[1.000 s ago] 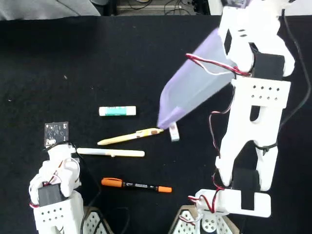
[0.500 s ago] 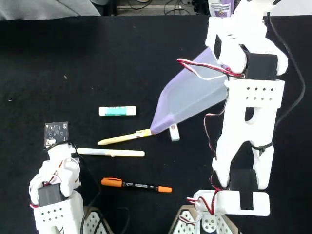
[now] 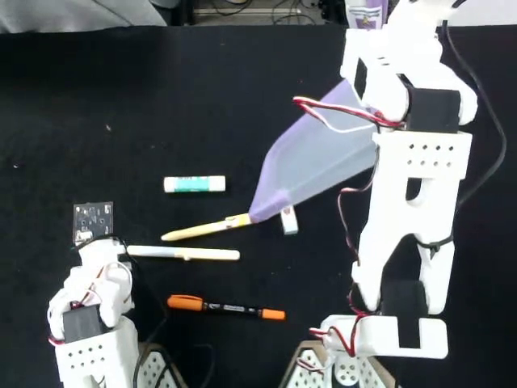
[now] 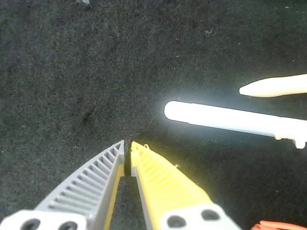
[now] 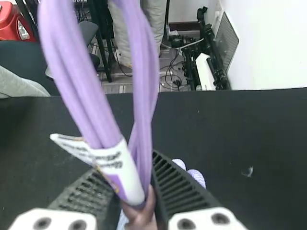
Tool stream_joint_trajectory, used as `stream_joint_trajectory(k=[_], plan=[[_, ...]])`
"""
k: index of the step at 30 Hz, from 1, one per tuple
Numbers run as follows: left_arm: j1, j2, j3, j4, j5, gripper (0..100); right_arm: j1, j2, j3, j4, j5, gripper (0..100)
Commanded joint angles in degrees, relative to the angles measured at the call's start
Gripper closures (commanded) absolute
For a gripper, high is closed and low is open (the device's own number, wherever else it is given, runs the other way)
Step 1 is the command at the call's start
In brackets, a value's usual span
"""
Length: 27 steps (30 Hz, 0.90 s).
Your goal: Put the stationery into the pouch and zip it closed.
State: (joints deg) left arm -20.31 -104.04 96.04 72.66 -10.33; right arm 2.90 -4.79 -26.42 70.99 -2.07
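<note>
Right gripper (image 5: 134,172) clamps the purple pouch (image 3: 311,162), tilted, its 7 o'clock corner over the yellow pen (image 3: 202,229); left gripper (image 4: 127,147) pinched together, empty, at the counter's (image 3: 161,97) 8 o'clock.

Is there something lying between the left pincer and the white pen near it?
Nothing visible does: bare black table lies between the tips of the shut left pincer and the white pen.

Nothing written can be read here. The white label (image 5: 103,160) on the purple pouch (image 5: 72,72) carries small dark print, too fine to make out. The orange marker (image 3: 226,307) has pale lettering along its black barrel, also illegible. The glue stick (image 3: 194,184) has a teal band with no readable words.
</note>
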Motion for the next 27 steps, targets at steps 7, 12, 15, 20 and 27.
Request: stream_joint_trajectory(k=[7,12,15,20,27], plan=[[2.07,-0.53,1.10,0.18,-0.53,97,-0.88,-0.40,-2.68,3.08,0.00,98.6],[8.31,-0.53,-6.55,-11.52,-0.53,97,-0.53,-0.40,-2.86,3.96,0.00,98.6],[13.67,-0.53,-12.26,-19.08,-0.62,97,-0.88,-0.48,-2.95,4.31,0.00,98.6],[32.04,-0.44,-13.58,-26.99,-1.14,97,-0.62,-0.48,-2.95,4.22,0.00,98.6],[50.15,-0.44,-3.38,-41.23,-12.57,97,-0.70,-0.48,-2.86,4.22,0.00,98.6]])
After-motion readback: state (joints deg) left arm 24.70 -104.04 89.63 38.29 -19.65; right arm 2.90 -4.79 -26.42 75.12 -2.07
